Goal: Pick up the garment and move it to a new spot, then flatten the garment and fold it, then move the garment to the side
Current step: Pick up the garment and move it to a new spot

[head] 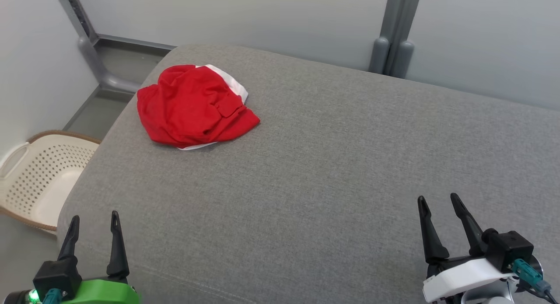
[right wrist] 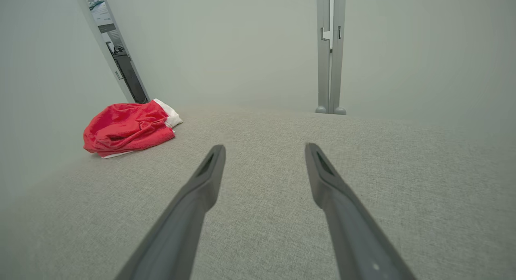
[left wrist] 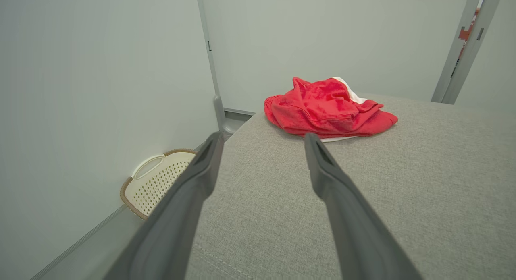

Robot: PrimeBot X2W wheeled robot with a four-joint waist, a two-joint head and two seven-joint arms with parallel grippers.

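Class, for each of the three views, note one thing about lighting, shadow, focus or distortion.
Head view: soft, even light; the red garment throws only a thin shadow on the grey cushion. Left wrist view: garment sharp, jaws blurred toward the bottom edge. Right wrist view: the dark upright leans with the wide-angle lens; the left edge is hazy.

The crumpled red-and-white cloth garment (head: 192,105) looks soft and matt; the broad grey cushion (head: 306,186) is coarse weave; the cream perforated basket (head: 43,177) is smooth plastic.
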